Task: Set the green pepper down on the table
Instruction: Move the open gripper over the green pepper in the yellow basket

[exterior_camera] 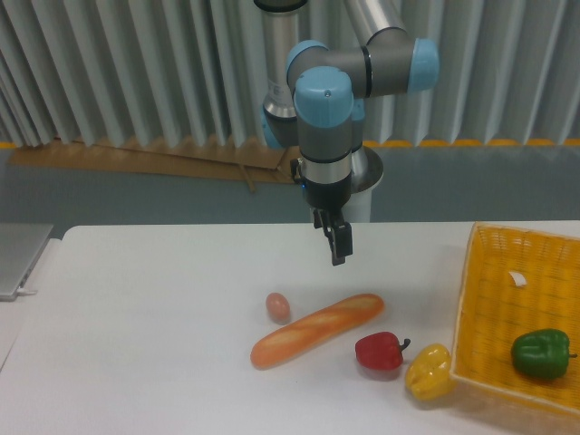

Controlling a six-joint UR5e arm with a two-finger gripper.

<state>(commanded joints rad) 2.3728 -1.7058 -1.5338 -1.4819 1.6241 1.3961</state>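
Green pepper (541, 352), glossy, dark, lobed, inside the yellow basket (489, 299) (end effector (338, 245) narrow, holding nothing).

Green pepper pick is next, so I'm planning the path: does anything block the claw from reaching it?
Nothing covers the glossy green bell pepper; it lies with a small white item inside the yellow woven basket, whose near wall the claw must clear.

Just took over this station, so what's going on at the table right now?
The gripper hangs empty above the table, over the baguette; whether its fingers are open is unclear. The green pepper lies untouched in the yellow basket at the right. On the table sit the red pepper, yellow pepper and an egg.
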